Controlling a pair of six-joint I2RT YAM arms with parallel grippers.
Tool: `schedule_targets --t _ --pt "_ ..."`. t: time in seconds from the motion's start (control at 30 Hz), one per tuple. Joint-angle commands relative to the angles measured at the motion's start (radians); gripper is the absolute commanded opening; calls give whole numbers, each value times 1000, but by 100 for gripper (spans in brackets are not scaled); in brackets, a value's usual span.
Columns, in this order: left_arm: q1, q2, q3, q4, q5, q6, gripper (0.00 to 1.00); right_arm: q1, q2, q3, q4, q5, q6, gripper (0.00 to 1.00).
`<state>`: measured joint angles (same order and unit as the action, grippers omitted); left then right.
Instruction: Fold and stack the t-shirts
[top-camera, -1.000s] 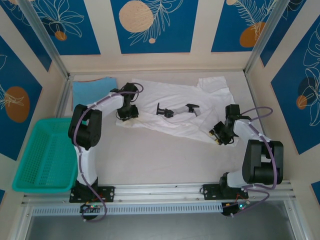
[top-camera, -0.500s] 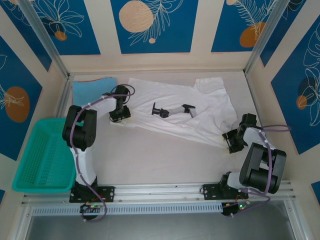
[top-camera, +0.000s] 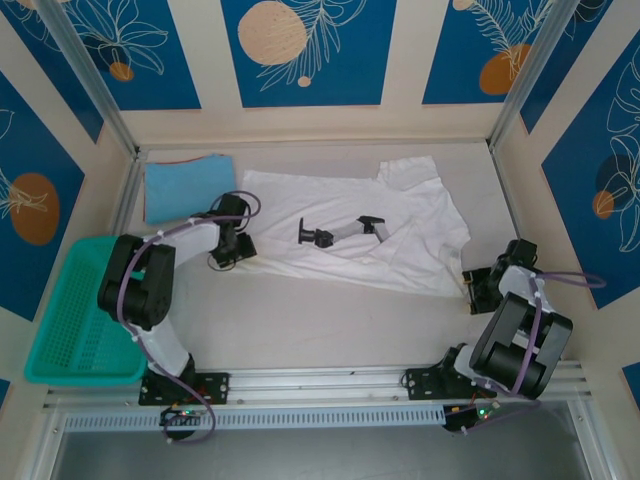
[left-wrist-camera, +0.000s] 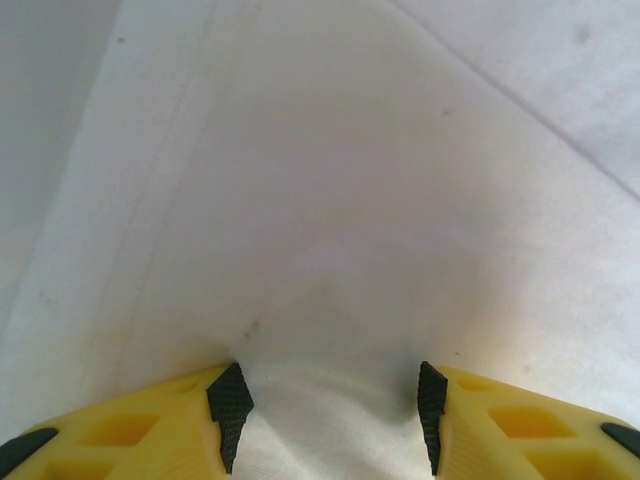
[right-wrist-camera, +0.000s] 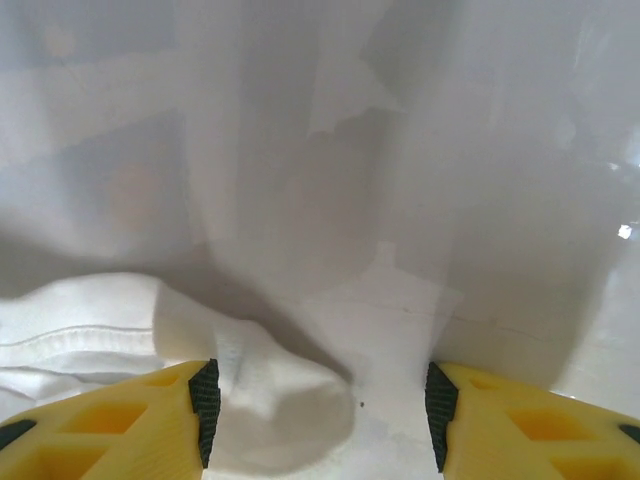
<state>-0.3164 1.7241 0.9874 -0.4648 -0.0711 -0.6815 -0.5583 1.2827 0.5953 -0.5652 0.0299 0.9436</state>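
Lab booth (framed printed panels (top-camera: 300, 50))

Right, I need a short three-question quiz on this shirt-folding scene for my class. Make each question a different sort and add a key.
1. True or false: the white t-shirt lies folded inside the teal basket.
2. Where is the light-blue t-shirt?
A) in the far-left corner of the table
B) on top of the white t-shirt
C) in the teal basket
3. Fill in: the left gripper and the right gripper sit at opposite ends of the white t-shirt, both with jaws ____.

Key:
1. False. It lies spread out on the table.
2. A
3. open
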Motion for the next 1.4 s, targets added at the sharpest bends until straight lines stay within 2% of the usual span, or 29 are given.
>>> schedule_targets --t 0.0,0.13,0.27,0.37,0.43,0.5,0.57,0.63,0.7,0.87,1.03,1.17,1.3,1.37 --pt "-40 -32 -116 -81 62 -39 53 -29 -69 -23 -39 21 11 60" --pt "-44 -110 -121 -146 3 -49 60 17 -252 -10 -74 56 -18 63" --pt "-43 -175 -27 -233 -59 -42 69 165 -383 20 -47 20 -76 64" --pt "-44 -203 45 -263 -63 -37 70 336 -338 82 -96 27 -100 58" --pt "-52 -203 87 -270 -44 -29 67 435 -253 126 -128 -7 -122 48" --pt "-81 -203 98 -247 -22 -12 65 511 -170 149 -147 -15 -128 44" --pt "-120 -188 102 -225 -28 -1 61 556 -103 153 -153 -8 -131 32" --pt "-152 -149 99 -197 -15 21 57 575 -62 127 -141 7 -121 30" --pt "-159 -100 95 -193 -14 32 55 575 -35 85 -96 -12 -114 30" --pt "-159 -15 49 -183 -109 47 55 537 37 63 -82 47 -110 31" --pt "-173 7 -46 -119 -57 16 55 378 45 7 -72 40 -63 33" --pt "-231 -6 -93 -112 -62 -10 55 229 43 -29 -51 8 -51 35" --pt "-303 -18 -130 -86 -29 -49 56 148 9 -32 -64 -13 -2 38" --pt "-335 -9 -124 -82 -9 -64 56 119 -17 -15 -96 43 25 38"
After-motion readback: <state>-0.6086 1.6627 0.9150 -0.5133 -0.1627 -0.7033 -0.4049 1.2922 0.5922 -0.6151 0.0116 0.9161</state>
